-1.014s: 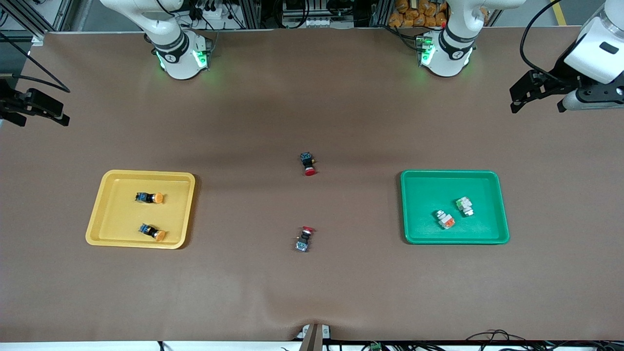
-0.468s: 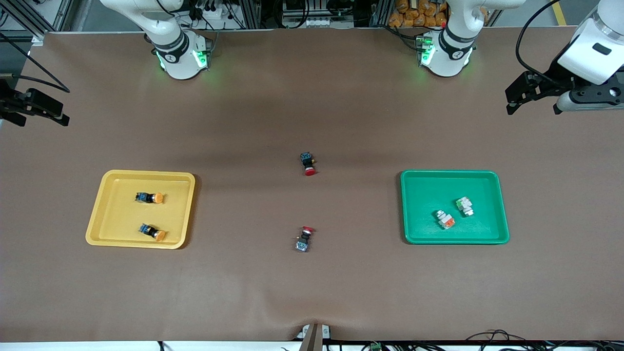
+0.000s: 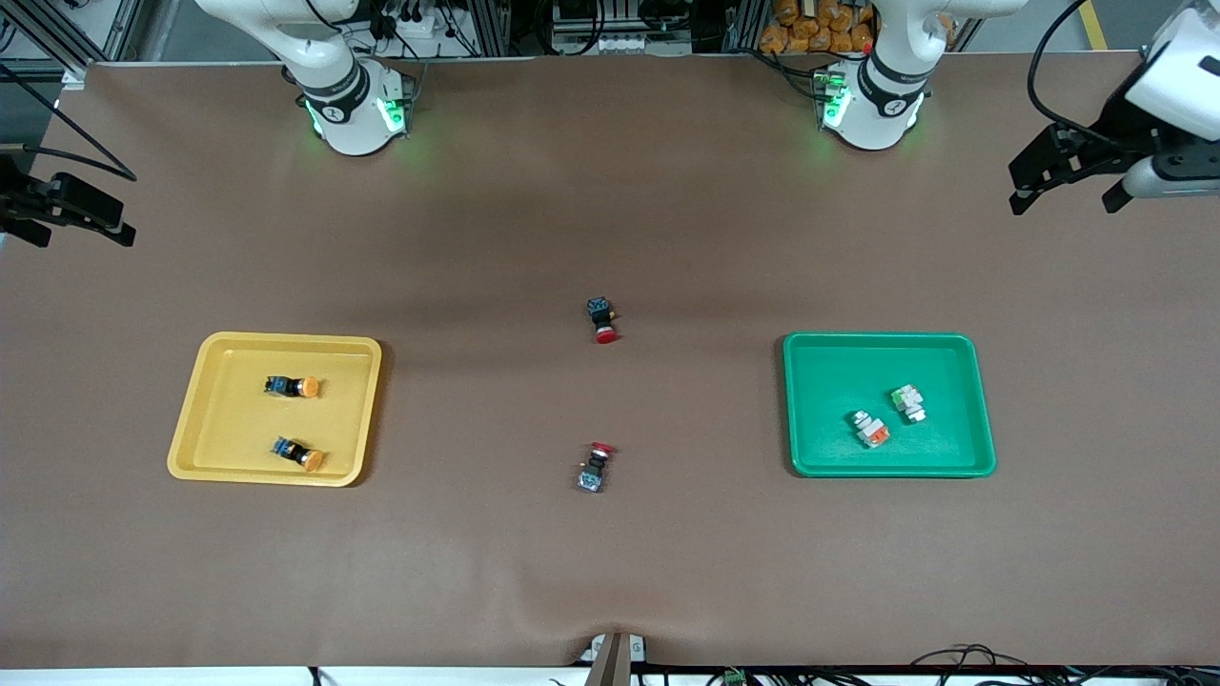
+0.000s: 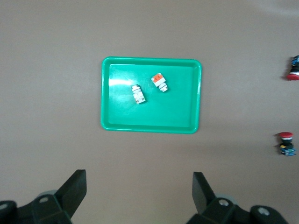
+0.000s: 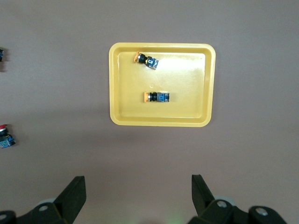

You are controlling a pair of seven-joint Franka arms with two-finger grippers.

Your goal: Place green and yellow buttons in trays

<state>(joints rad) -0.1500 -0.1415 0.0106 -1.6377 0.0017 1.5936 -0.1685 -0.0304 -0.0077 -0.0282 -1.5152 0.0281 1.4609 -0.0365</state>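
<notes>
We judge the sorting done: two orange-capped black buttons [image 3: 294, 387] lie in the shallow yellow plastic tray [image 3: 202, 381], two whitish blocky buttons [image 3: 908, 402] in the green tray [image 3: 972, 400]. Left claw [image 4: 139, 186] and right claw [image 5: 138, 187] hang open, empty, each above the surface near its tray.

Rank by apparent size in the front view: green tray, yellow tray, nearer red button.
1. Green tray and yellow tray: look about alike, not ranked apart.
2. Nearer red button: far smaller.

Front: high, facing the arms, whole desk [image 3: 610, 572].
Left wrist: straight down on green tray [image 4: 106, 93]; height unclear.
Right wrist: down on yellow tray [image 5: 114, 84].
Shared: both trays.
</notes>
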